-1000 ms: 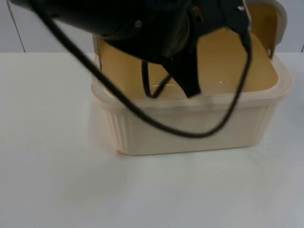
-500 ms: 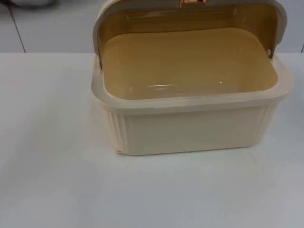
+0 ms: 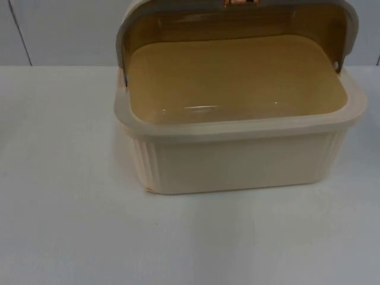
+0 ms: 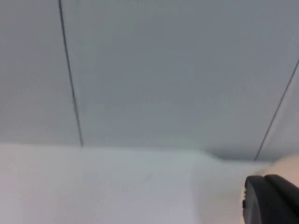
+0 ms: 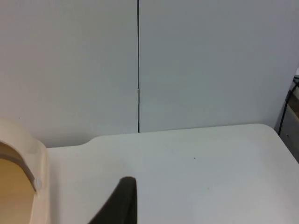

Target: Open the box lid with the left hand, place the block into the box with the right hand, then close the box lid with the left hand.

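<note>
Box (image 3: 237, 154): I see it on the worktop (image 3: 71, 225), lid (image 3: 237, 12) raised, top edge cut off.
Left pincer (image 4: 273, 200): one fingertip; state unclear.
Right pincer (image 5: 122, 200): same.

Cream plastic box (image 3: 237, 160), ribbed front wall, sits at the table's far side against the partition, slightly right of centre. Lid (image 3: 237, 12) open, tipped back upright at the far edge. Tan interior visible.
</note>
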